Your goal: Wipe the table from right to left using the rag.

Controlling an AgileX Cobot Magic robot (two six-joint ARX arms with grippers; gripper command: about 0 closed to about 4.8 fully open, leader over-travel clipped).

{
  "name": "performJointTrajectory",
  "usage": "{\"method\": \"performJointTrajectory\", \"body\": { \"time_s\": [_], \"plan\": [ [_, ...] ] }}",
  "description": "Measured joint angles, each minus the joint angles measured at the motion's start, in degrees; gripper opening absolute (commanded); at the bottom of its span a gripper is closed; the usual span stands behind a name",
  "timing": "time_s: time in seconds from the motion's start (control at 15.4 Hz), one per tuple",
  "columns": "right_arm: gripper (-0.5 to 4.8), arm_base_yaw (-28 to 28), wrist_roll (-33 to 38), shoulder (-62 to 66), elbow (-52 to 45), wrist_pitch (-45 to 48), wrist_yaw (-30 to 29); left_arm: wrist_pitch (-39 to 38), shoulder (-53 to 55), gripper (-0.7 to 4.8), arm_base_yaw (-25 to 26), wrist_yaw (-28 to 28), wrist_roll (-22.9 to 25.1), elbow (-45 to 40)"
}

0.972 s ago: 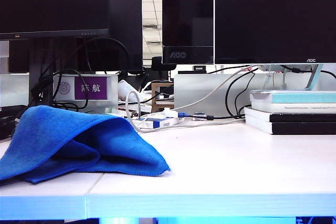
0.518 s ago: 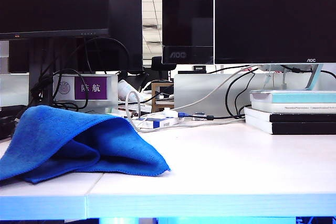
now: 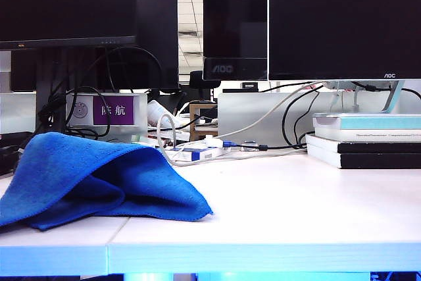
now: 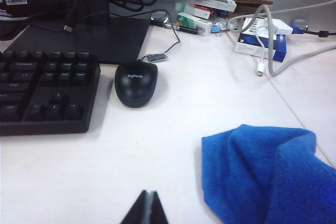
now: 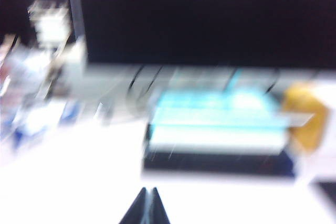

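Note:
The bright blue rag [image 3: 99, 179] lies crumpled in a loose heap on the left part of the white table [image 3: 283, 215]; the left wrist view shows the rag [image 4: 268, 174] too. My left gripper [image 4: 148, 195] is shut and empty over bare table, a short way beside the rag and apart from it. My right gripper [image 5: 148, 191] is also shut and empty; its view is blurred and faces a stack of books [image 5: 215, 140] under a monitor. Neither gripper appears in the exterior view.
A black mouse [image 4: 136, 82] and black keyboard [image 4: 44, 90] lie beyond the left gripper. Cables and small boxes [image 3: 197, 153] crowd the back of the table. Stacked books [image 3: 365, 139] sit at the right under the monitors [image 3: 342, 21].
The exterior view is unchanged: the rag lies in the same heap and no arm enters that view.

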Motion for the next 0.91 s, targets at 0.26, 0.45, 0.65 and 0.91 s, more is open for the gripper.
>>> {"method": "performJointTrajectory", "body": {
  "time_s": [0.26, 0.45, 0.65, 0.91],
  "plan": [
    [-0.01, -3.54, 0.04, -3.93, -8.48, -7.32, -5.70, 0.00, 0.00, -0.02, 0.00, 0.00, 0.00, 0.00],
    [-0.01, -4.44, 2.19, -4.52, -12.59, -6.88, -6.08, 0.00, 0.00, -0.02, 0.02, -0.04, 0.00, 0.00],
    [-0.01, -6.73, 3.28, -4.52, -13.70, -5.16, -7.34, 0.00, 0.00, -0.01, 0.02, -0.02, 0.00, 0.00],
    [-0.01, -11.08, 8.57, -4.52, -13.70, -5.18, -7.30, 0.00, 0.00, -0.02, 0.02, -0.02, 0.00, 0.00]
  ]
}}
